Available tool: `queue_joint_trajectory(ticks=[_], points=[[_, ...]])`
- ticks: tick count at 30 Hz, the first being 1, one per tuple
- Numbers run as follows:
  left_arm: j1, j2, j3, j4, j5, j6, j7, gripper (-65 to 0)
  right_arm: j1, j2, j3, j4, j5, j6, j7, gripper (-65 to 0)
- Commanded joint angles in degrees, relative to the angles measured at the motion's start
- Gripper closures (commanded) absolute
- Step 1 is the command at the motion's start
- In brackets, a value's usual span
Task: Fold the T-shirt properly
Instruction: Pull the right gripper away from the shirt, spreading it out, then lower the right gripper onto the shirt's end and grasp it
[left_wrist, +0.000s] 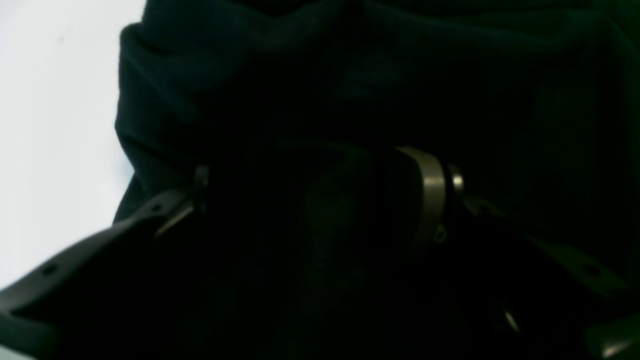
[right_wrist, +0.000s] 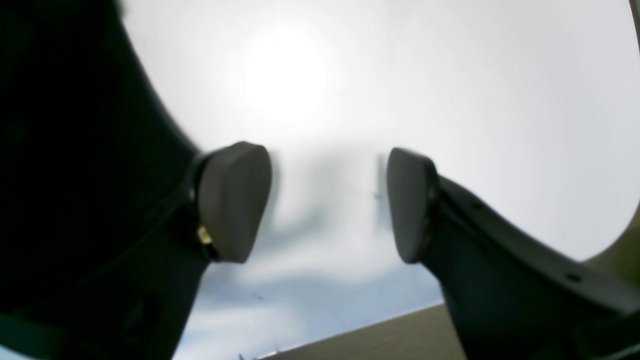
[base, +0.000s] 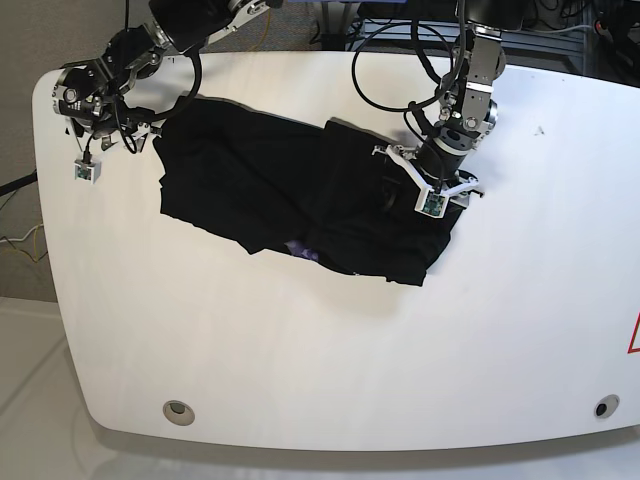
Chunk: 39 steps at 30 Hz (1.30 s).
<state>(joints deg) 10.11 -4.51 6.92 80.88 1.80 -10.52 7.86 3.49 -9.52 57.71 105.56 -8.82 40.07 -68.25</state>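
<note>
The black T-shirt lies crumpled across the middle of the white table, with a bit of purple print showing at its front edge. My left gripper is down on the shirt's right end, on the right of the base view. Its fingers stand wide apart, and dark cloth fills the space between and around them. My right gripper hovers open over bare table just beside the shirt's left edge. Nothing sits between its pads.
The table's rounded left edge is close to my right arm. Cables trail over the table's back edge. Two round holes mark the front corners. A brown floor strip shows past the table edge.
</note>
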Motion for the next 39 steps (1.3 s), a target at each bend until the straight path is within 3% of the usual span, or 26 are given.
queue_joint_trajectory(ticks=[1,9,15,31,39], points=[[0.2,-0.9,-0.2,-0.2,2.0,1.1,3.8,-40.3,1.0,0.5,-0.2,0.7,0.3,-0.1,0.5,-38.9],[0.2,-1.0,-0.2,-0.4,2.0,1.1,3.8,-40.3,1.2,0.5,0.2,0.7,3.1,-0.1,-2.4,-39.3],[0.2,-1.0,-0.2,-0.4,2.0,1.1,3.8,-40.3,1.2,0.5,1.8,0.9,12.3,-0.1,-7.2,-39.3],[0.2,-1.0,0.0,-0.5,2.1,1.1,3.8,-40.3,-0.9,0.5,1.8,0.7,31.6,-0.1,-7.8,-39.3],[0.2,-1.0,0.0,-0.5,2.1,1.1,3.8,-40.3,-1.1,0.5,1.8,-0.6,32.7,-0.1,-7.8,-39.3]])
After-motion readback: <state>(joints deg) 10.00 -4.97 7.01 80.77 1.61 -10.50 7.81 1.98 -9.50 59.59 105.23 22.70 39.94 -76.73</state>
